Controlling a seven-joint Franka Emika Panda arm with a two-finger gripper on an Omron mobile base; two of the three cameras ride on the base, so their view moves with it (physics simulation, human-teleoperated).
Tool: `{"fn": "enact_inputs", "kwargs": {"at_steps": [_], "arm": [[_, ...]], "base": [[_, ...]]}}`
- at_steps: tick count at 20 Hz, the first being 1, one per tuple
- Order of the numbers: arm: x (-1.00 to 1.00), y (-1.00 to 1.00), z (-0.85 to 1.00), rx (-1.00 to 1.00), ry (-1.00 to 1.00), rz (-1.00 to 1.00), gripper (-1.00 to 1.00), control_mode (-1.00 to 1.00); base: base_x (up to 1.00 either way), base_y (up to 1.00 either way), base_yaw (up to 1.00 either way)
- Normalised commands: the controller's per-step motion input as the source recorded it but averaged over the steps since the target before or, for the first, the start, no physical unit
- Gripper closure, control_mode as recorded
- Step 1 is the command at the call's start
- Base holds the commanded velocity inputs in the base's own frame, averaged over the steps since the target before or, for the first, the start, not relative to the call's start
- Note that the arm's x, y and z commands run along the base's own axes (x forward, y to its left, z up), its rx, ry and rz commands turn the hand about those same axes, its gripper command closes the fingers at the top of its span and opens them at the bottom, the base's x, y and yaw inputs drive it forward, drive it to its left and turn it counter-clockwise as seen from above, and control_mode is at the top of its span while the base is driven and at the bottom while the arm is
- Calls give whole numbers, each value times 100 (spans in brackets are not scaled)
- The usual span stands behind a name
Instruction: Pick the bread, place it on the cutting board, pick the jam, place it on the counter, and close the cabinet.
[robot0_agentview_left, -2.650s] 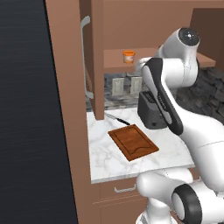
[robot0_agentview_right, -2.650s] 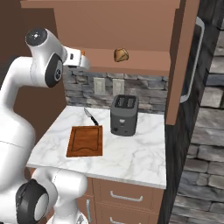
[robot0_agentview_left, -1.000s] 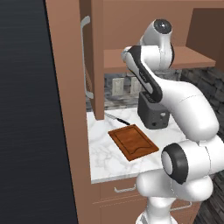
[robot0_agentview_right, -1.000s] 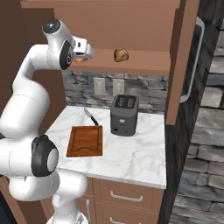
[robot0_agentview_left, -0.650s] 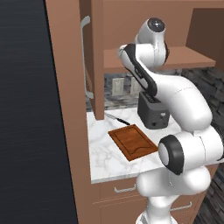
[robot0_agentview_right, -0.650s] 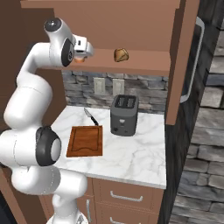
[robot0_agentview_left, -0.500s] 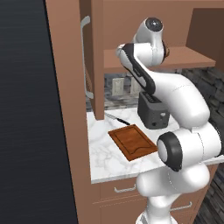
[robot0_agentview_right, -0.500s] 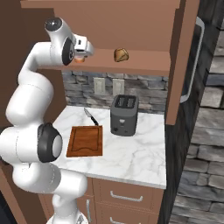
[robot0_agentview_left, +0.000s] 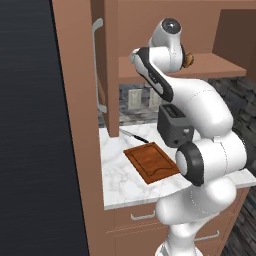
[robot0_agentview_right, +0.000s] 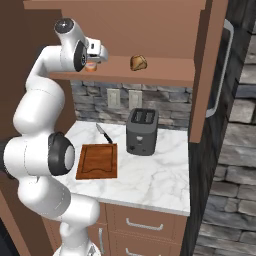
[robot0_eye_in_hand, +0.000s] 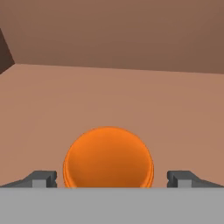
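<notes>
The jam (robot0_eye_in_hand: 108, 157), a squat orange jar, stands on the wooden cabinet shelf (robot0_agentview_right: 165, 72), with my gripper (robot0_eye_in_hand: 111, 178) open astride it and a gap on each side between jar and fingertips (robot0_eye_in_hand: 43, 178). From the right base view the jam (robot0_agentview_right: 90, 66) peeks out under the hand (robot0_agentview_right: 97, 52). The bread (robot0_agentview_right: 138, 62), a tan-brown lump, sits further right on the same shelf, also seen as the bread (robot0_agentview_left: 188, 59) behind the arm. The cutting board (robot0_agentview_right: 97, 161) lies bare on the marble counter (robot0_agentview_right: 150, 180). The cabinet doors (robot0_agentview_right: 215, 65) stand open.
A dark toaster (robot0_agentview_right: 141, 131) stands on the counter right of the board, and a knife (robot0_agentview_right: 104, 133) lies behind the board. The left cabinet door (robot0_agentview_left: 105, 65) with its bar handle juts out beside the arm. A stone backsplash with outlets runs under the shelf.
The arm has swung left, bringing the hand over the jam. The bread and board have not moved.
</notes>
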Motion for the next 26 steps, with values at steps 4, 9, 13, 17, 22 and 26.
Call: {"fn": "enact_inputs", "kwargs": {"at_steps": [4, 9, 13, 17, 22, 26], "arm": [[12, 0, 0, 0, 0, 0, -100, -100], [2, 0, 0, 0, 0, 0, -100, -100], [0, 0, 0, 0, 0, 0, -100, -100], [0, 0, 0, 0, 0, 0, -100, -100], [0, 0, 0, 0, 0, 0, -100, -100], [0, 0, -1, 0, 1, 0, -100, -100]], "base": [[0, 0, 0], [0, 0, 0], [0, 0, 0], [0, 0, 0], [0, 0, 0], [0, 0, 0]]}}
